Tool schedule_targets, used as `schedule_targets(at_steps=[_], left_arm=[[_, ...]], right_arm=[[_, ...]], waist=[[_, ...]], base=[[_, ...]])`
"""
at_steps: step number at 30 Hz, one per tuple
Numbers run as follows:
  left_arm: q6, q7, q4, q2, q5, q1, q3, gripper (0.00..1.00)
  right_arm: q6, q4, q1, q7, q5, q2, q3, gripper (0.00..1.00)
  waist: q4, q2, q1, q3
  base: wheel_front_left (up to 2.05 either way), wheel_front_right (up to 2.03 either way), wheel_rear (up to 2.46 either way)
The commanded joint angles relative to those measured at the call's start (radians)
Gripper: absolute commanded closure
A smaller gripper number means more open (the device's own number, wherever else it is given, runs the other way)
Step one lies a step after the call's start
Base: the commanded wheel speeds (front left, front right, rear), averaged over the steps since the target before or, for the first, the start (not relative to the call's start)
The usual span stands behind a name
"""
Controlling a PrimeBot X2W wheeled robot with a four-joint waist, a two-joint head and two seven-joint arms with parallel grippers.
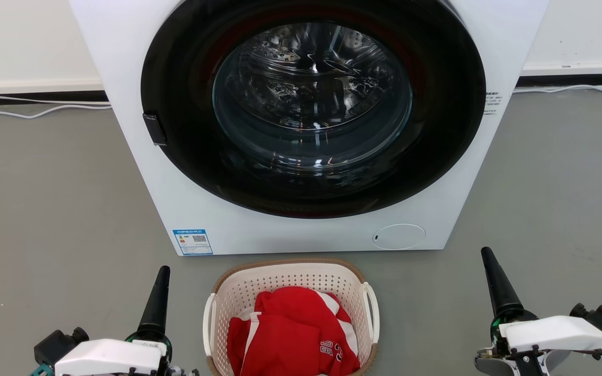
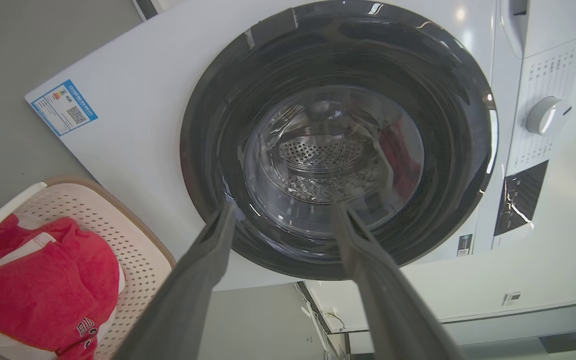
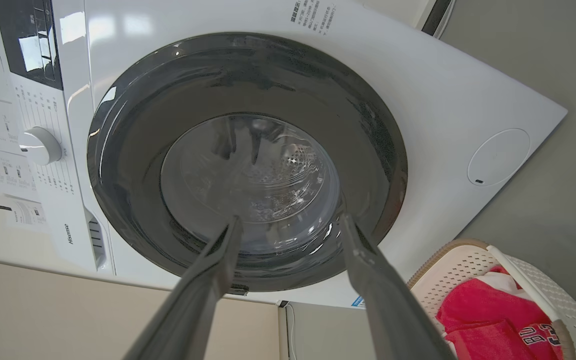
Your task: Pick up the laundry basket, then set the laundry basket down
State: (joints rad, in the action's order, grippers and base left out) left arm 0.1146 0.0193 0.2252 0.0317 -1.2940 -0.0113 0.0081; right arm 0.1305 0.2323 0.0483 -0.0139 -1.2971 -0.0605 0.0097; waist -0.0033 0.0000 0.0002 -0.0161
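White front-loading washing machine (image 1: pixel 139 172) stands on grey floor (image 1: pixel 45 209) against pale wall (image 1: pixel 19 42). Round dark-framed glass door (image 1: pixel 437 130) shut, steel drum (image 1: pixel 311 89) visible behind it. Blue energy label (image 1: pixel 193 242) at front panel's lower left, round service cover (image 1: pixel 398 236) at lower right. White control dial (image 2: pixel 545 116) on top panel. White cable (image 1: pixel 29 116) trails beside black skirting (image 1: pixel 34 97). Crumpled red-and-white jersey (image 1: pixel 290 334) lies just before machine.
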Motion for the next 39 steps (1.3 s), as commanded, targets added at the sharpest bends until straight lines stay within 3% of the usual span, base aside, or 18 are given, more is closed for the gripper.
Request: schedule_targets(at_steps=[1,19,39], left_arm=[[0.006,0.011,-0.036,0.007,0.033,-0.052,0.007,0.00],[-0.037,0.065,-0.079,0.010,0.300,-0.061,-0.034,0.00],[-0.059,0.121,-0.117,0.013,0.496,-0.069,-0.067,0.00]], right_arm=[[0.000,-0.038,0.054,-0.020,0.037,-0.014,0.018,0.00],[0.000,-0.060,0.070,-0.073,0.339,-0.011,0.045,0.00],[0.000,-0.081,0.089,-0.129,0.579,-0.011,0.073,0.00]], waist=[[0.000,0.0000,-0.0001,-0.001],[-0.003,0.0000,-0.0001,-0.008],[-0.003,0.0000,-0.0001,-0.010]], base=[[0.00,0.00,0.00],[0.00,0.00,0.00],[0.00,0.00,0.00]])
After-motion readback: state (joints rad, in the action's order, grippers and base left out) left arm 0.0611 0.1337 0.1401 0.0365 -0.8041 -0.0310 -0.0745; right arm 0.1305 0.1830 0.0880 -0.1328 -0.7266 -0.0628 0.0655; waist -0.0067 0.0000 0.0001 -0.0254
